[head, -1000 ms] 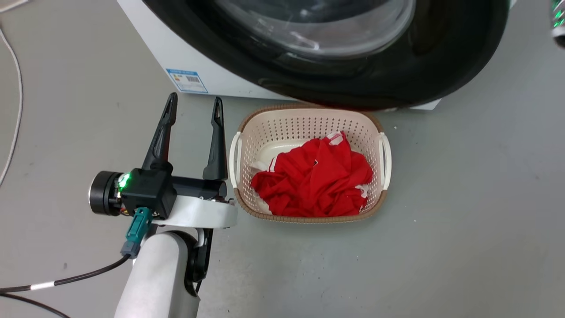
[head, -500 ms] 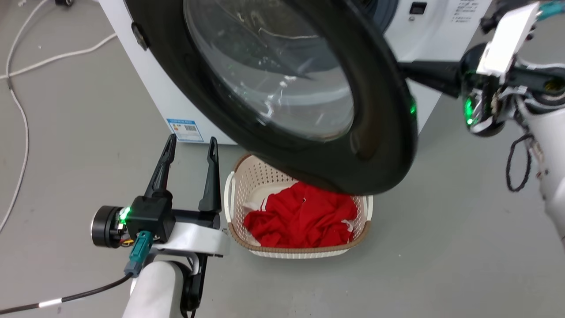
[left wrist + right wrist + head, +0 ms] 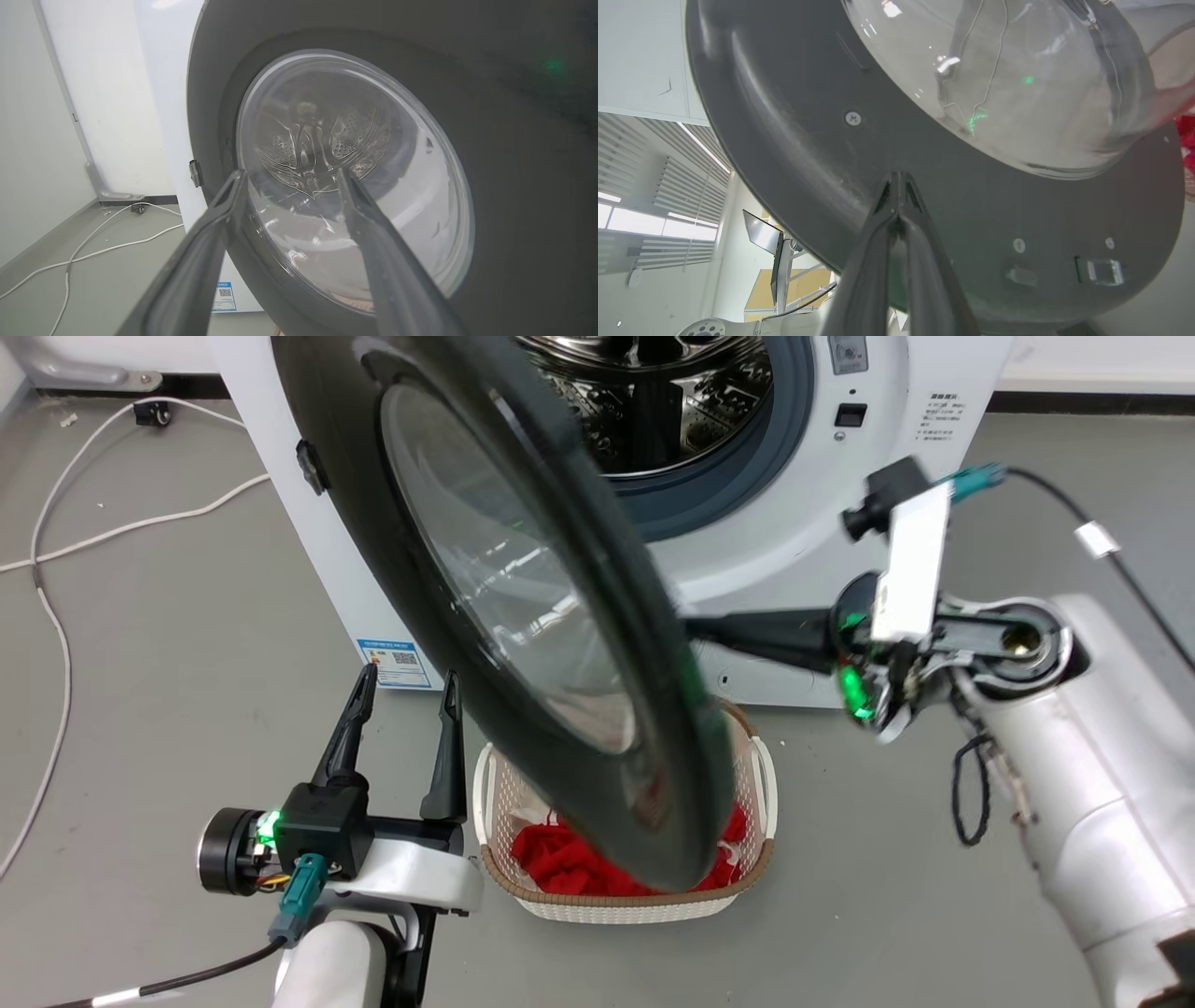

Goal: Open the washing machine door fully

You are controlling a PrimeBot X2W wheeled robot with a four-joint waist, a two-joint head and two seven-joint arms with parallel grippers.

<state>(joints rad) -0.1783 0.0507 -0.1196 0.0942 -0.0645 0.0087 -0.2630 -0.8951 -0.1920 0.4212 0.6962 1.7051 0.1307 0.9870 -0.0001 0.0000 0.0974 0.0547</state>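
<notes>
Pushing from behind, the right gripper [image 3: 896,183] has its two dark fingers closed flat together, holding nothing, and their tips appear to rest against the grey inner face of the washing machine door [image 3: 523,616], just below its bulging glass window. The door stands roughly half open, hinged on the left side of the white washing machine [image 3: 896,392], with its edge turned toward the head camera. Behind it the steel drum [image 3: 653,401] is exposed. The door overhangs a cream laundry basket [image 3: 761,775] holding red cloth [image 3: 560,863]. The left gripper [image 3: 409,674] hovers low beside the basket, fingers spread wide and empty, facing the door's outer side. To finish well, the push should probably curve with the door's arc around the hinge, staying on the solid rim rather than sliding onto the glass. The left arm may sit in the swing path and likely needs to clear.
</notes>
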